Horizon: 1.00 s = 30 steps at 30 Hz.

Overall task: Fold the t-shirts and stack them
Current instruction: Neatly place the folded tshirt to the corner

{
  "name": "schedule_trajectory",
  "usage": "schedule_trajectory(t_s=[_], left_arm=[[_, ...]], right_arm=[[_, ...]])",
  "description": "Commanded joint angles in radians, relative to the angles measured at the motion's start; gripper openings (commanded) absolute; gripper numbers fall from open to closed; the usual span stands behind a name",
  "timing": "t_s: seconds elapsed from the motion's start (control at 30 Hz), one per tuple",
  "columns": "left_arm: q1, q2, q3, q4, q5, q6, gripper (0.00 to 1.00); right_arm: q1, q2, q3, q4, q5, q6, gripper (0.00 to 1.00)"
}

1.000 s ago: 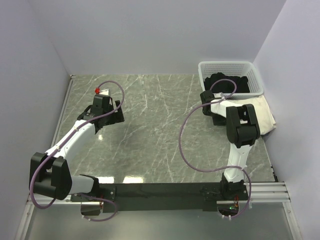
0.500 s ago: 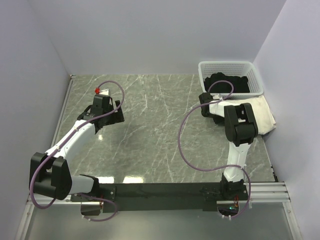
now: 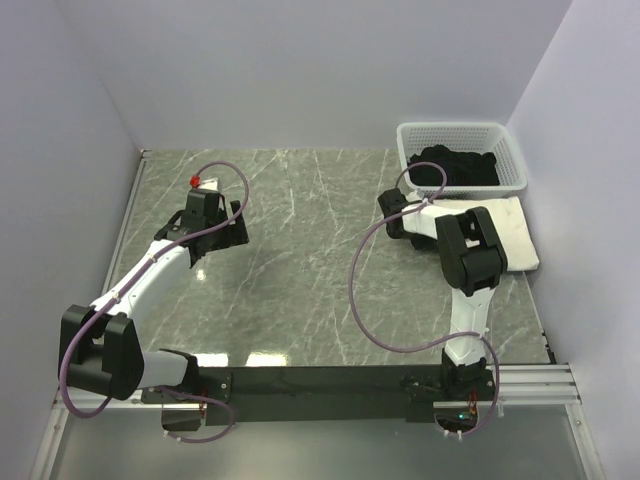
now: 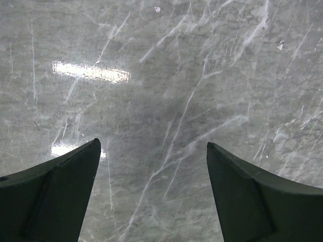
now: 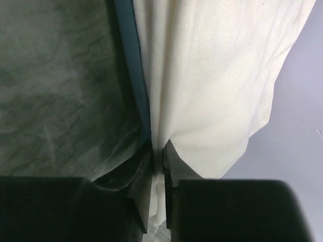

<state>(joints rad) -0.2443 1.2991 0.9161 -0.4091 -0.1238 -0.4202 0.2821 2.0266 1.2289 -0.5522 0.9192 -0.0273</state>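
Note:
A cream-white t-shirt (image 3: 508,226) lies on the marble table in front of the basket, at the right. My right gripper (image 3: 396,214) is shut on its left edge; in the right wrist view the cloth (image 5: 212,75) is pinched between the jaws of that gripper (image 5: 158,151). A slate-blue t-shirt (image 5: 133,65) shows as a strip along the cream one's underside. A black t-shirt (image 3: 456,168) lies crumpled in the basket. My left gripper (image 3: 226,226) hovers open over bare marble at the left, with nothing between the jaws of that gripper (image 4: 154,146).
A white lattice basket (image 3: 455,128) stands at the back right corner against the wall. Purple cables loop over both arms. Walls close in the table (image 3: 300,260) on the left, back and right.
My right gripper has shut on the cream-white t-shirt's edge and moved left, pulling the cloth out flatter. The left arm has not moved.

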Motion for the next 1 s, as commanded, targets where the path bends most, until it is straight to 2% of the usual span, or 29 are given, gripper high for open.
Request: schedule_trajectory(t_s=[0.0, 0.03, 0.07, 0.17, 0.4, 0.47, 0.6, 0.63, 0.73, 0.8, 0.83, 0.97], left_arm=[[0.002, -0.031, 0.007, 0.023, 0.024, 0.009, 0.91], [0.002, -0.032, 0.007, 0.023, 0.024, 0.009, 0.91], [0.002, -0.032, 0.007, 0.021, 0.023, 0.006, 0.91], [0.002, -0.032, 0.012, 0.021, 0.021, -0.002, 0.92], [0.003, -0.064, 0.018, 0.032, 0.056, -0.019, 0.95], [0.002, -0.089, 0.035, 0.018, 0.046, -0.029, 0.95], [0.002, -0.167, 0.075, -0.037, -0.025, -0.061, 0.96], [0.002, -0.202, 0.087, -0.072, -0.084, -0.087, 0.97], [0.002, -0.265, 0.132, -0.132, -0.242, -0.135, 0.98], [0.002, -0.339, 0.15, -0.155, -0.336, -0.164, 0.99], [0.002, -0.365, 0.156, -0.174, -0.415, -0.196, 1.0], [0.002, -0.535, 0.164, -0.215, -0.519, -0.224, 1.0]], right_arm=[[0.015, -0.042, 0.027, -0.028, -0.028, 0.059, 0.2], [0.019, -0.045, 0.032, -0.032, -0.031, 0.07, 0.28], [0.029, -0.061, 0.04, -0.043, -0.031, 0.076, 0.4], [0.049, -0.127, 0.069, -0.075, -0.04, 0.101, 0.54], [0.071, -0.366, 0.205, -0.213, -0.163, 0.254, 0.66], [0.071, -0.472, 0.228, -0.227, -0.174, 0.282, 0.74], [0.048, -0.661, 0.236, -0.233, -0.198, 0.343, 0.84], [0.031, -0.743, 0.235, -0.233, -0.213, 0.355, 0.87], [0.011, -0.918, 0.186, -0.207, -0.27, 0.371, 0.88], [0.009, -1.011, 0.114, -0.193, -0.267, 0.375, 0.91], [0.009, -1.108, 0.083, -0.172, -0.26, 0.377, 0.92], [0.009, -1.351, -0.087, -0.094, -0.267, 0.363, 0.95]])
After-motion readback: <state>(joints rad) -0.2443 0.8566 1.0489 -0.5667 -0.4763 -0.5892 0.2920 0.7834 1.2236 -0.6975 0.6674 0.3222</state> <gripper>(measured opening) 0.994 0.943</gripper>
